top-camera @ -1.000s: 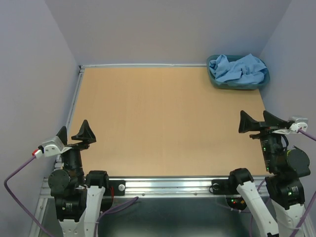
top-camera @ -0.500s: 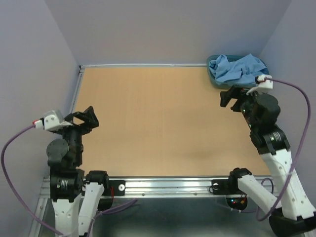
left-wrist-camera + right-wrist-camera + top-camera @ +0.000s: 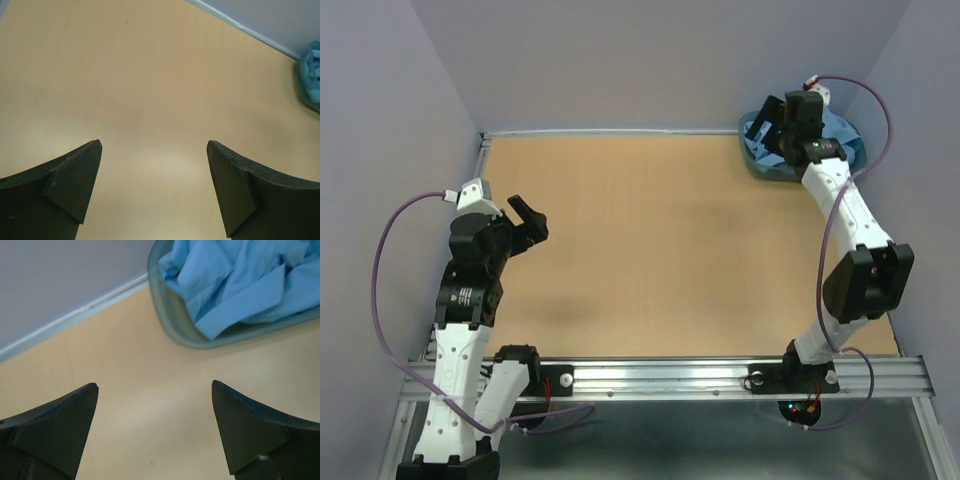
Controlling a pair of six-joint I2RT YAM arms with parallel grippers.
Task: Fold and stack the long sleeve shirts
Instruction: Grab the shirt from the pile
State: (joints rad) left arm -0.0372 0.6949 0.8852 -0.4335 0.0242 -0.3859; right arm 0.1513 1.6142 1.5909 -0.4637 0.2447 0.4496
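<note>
Right arm (image 3: 840,200) has reached the tub (image 3: 164,315) holding the long sleeve shirts (image 3: 240,275); right jaws and left jaws, over the tabletop (image 3: 150,75), stand fully open, empty.

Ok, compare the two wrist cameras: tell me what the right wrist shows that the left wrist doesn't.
Right wrist only: the open right gripper, and the creases of the light blue shirts heaped in the teal tub. Left wrist only: the open left gripper over the table. Both: the table, the wall's base strip, and tub and shirts, though the left wrist catches just a sliver at its right edge.
</note>
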